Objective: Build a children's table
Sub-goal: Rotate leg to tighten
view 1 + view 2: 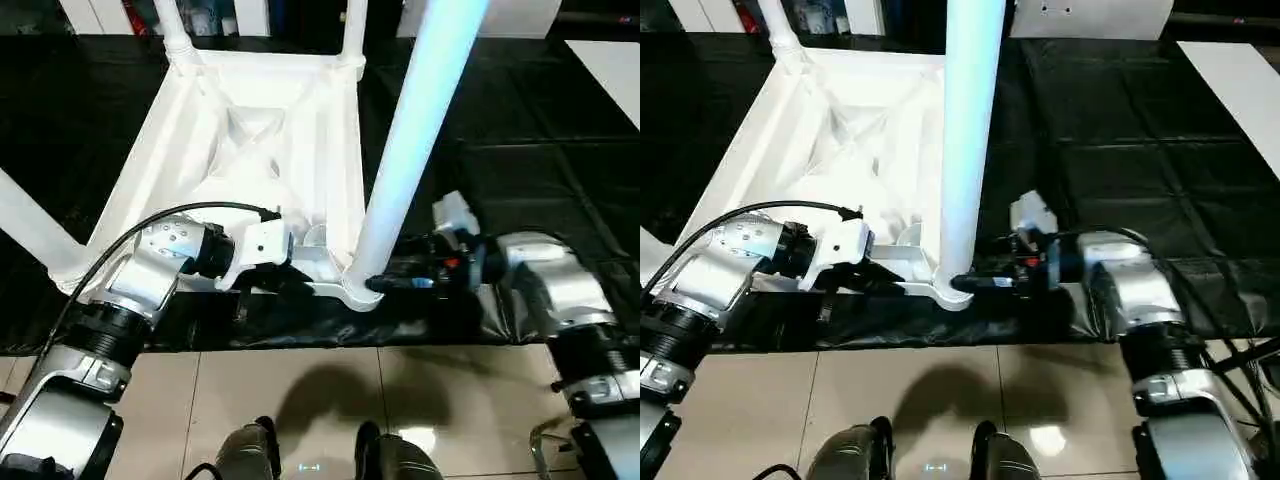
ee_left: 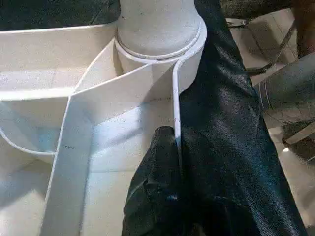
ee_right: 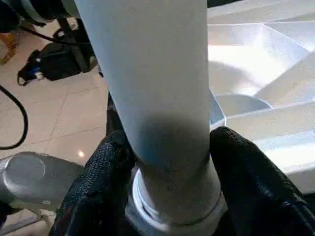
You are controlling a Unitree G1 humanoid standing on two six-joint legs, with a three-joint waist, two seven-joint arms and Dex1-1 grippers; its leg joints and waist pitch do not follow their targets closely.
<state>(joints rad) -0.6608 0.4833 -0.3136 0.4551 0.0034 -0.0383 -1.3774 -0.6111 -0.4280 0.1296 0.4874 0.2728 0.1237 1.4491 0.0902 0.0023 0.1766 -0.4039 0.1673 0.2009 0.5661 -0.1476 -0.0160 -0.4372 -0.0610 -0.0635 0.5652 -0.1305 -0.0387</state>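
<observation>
The upturned table top (image 1: pixel 250 130) lies on black sheeting (image 1: pixel 520 130). The left end effector (image 1: pixel 300 262) is clamped on its near rim; the right end effector (image 3: pixel 167 162) grips the near-right leg (image 1: pixel 415 130) at its socket.

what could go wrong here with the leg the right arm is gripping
1. The right gripper has its fingers around the leg just above the corner socket; held that low, the tall leg could tilt and bind instead of seating.
2. The left gripper is shut on the tabletop's thin rim; if it slips, the upside-down tabletop could slide on the black mat.
</observation>
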